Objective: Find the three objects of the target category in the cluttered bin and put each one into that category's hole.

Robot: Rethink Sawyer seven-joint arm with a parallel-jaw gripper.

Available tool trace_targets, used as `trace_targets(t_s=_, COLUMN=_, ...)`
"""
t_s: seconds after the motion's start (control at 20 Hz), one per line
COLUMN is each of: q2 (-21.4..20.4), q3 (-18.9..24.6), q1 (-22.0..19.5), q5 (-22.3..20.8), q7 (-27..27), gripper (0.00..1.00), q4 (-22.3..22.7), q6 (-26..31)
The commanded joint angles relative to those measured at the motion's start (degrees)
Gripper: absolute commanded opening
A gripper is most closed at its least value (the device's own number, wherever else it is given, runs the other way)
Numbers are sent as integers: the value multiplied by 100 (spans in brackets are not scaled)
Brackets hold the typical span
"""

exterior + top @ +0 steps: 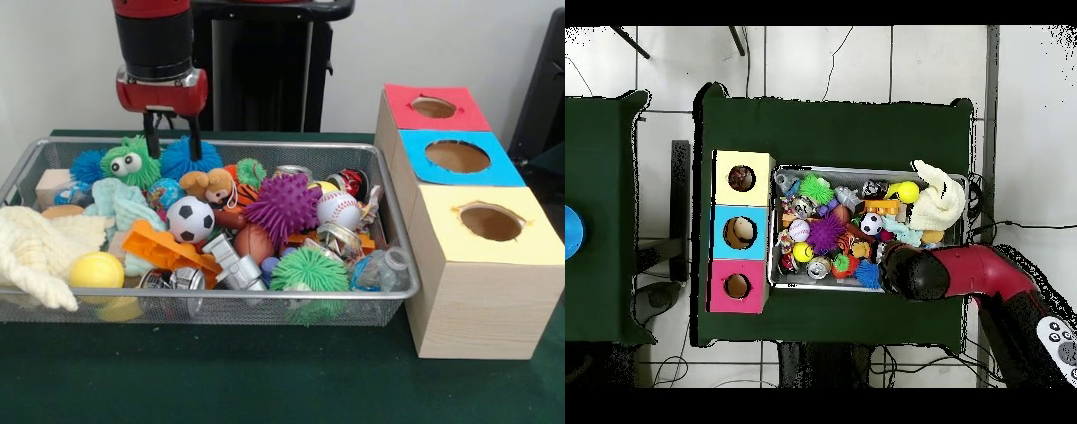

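A wire bin (399, 231) holds a heap of toys: a soccer ball (191, 219), a baseball (338, 209), a brown football (253, 241), a yellow ball (96, 269), a purple spiky ball (282, 207) and a green spiky ball (308, 269). My gripper (173, 144) hangs open over the bin's back left part, empty, just above a blue fuzzy ball (181, 159) and beside a green fuzzy toy with eyes (129, 162). In the overhead view the arm (950, 273) covers the gripper above the bin (773, 228). A wooden box carries a red hole (433, 107), a blue hole (457, 156) and a yellow hole (491, 222).
A cream knitted cloth (35, 252) drapes over the bin's left end, with a pale blue cloth (124, 208), an orange plastic piece (163, 249), metal cans (177, 279) and a crushed bottle (381, 269) among the toys. The box stands tight against the bin's right side.
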Motion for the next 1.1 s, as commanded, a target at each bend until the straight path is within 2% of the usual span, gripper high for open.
trace_targets(t_s=0.05, q2=182, q3=267, q1=-104, q5=74, q7=-1347, gripper=100, q4=-612, q6=704)
trace_targets(t_s=0.5, q2=287, q3=228, q1=4, q5=-51, q7=-1385, gripper=100, q4=-905, q6=771)
trace_targets(t_s=0.95, q2=1210, q3=-24, q1=247, q5=-599, q7=-1136, gripper=100, q4=-1527, q6=127)
trace_targets(t_s=1.1, q2=1128, q3=-34, q1=239, q5=-633, q7=-1150, gripper=100, q4=-1460, q6=117)
